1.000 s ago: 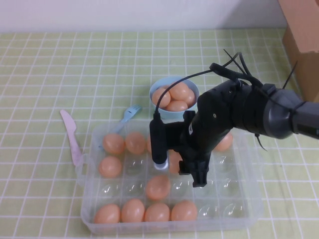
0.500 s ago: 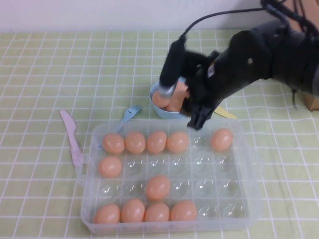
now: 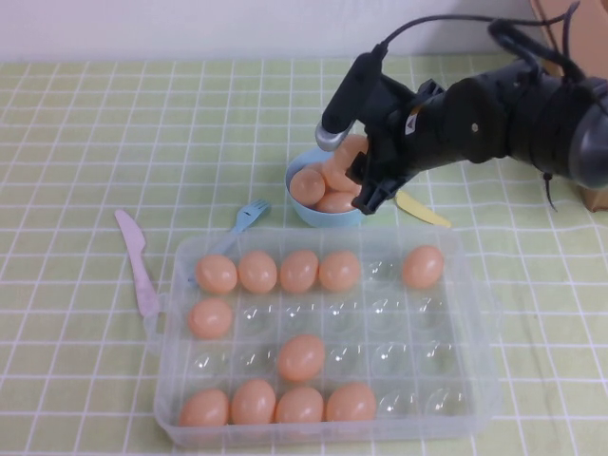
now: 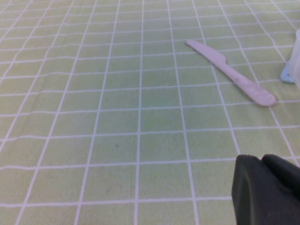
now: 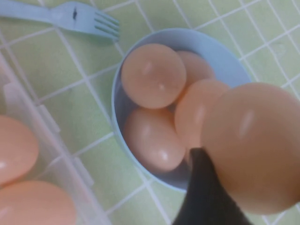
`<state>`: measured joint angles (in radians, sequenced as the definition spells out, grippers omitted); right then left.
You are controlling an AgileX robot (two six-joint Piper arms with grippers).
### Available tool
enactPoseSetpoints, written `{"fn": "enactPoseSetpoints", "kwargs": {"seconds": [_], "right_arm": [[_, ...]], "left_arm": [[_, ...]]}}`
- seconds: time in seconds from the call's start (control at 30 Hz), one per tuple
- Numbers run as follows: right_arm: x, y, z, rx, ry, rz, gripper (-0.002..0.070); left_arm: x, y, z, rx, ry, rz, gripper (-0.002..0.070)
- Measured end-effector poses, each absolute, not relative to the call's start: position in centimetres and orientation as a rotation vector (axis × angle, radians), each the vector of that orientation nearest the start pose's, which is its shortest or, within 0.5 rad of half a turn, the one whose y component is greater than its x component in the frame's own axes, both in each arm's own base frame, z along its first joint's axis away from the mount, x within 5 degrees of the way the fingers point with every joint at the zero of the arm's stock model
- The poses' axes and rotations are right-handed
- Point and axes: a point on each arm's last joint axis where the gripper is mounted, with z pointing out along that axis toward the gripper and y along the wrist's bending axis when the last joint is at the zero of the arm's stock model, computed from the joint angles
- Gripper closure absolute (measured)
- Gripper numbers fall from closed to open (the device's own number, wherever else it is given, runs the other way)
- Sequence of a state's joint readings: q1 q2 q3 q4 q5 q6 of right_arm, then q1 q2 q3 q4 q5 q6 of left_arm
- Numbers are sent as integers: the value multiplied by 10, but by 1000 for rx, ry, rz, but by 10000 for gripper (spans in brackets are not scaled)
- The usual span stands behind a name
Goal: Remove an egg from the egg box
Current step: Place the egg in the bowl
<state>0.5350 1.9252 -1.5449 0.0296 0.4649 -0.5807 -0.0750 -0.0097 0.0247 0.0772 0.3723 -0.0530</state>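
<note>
The clear plastic egg box [image 3: 480,394] lies at the near middle of the table and holds several peach-orange eggs [image 3: 301,357]. My right gripper [image 3: 366,179] is shut on one egg [image 5: 253,145] and holds it just above the light-blue bowl [image 3: 302,213]. The bowl holds four more eggs [image 5: 153,75]. One dark finger [image 5: 206,197] presses the held egg's side. A corner of the egg box [image 5: 28,108] shows in the right wrist view. My left gripper [image 4: 267,187] is out of the high view, low over bare tablecloth, with its fingers together and empty.
A lilac plastic knife [image 3: 138,261] lies left of the box and also shows in the left wrist view [image 4: 232,72]. A blue fork [image 3: 245,220] lies between the knife and the bowl. A yellow utensil [image 3: 423,211] lies right of the bowl. A cardboard box [image 3: 579,57] stands at the far right.
My right gripper has risen from over the egg box and moved back to above the blue bowl, carrying an egg. The left arm has not moved.
</note>
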Motion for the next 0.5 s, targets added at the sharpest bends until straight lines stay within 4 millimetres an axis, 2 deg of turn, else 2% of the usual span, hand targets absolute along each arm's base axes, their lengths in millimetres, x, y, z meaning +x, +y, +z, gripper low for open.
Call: {"fn": "enactPoseSetpoints", "kwargs": {"seconds": [0.1, 0.3, 0.5], "right_arm": [[391, 231, 259, -1204, 1974, 0, 327], [413, 244, 278, -1169, 1906, -8, 327], [434, 249, 264, -1248, 1932, -64, 327]], "left_arm": [[53, -1, 172, 68, 1868, -13, 678], [53, -1, 172, 68, 1868, -13, 678], [53, -1, 172, 68, 1868, -13, 678]]}}
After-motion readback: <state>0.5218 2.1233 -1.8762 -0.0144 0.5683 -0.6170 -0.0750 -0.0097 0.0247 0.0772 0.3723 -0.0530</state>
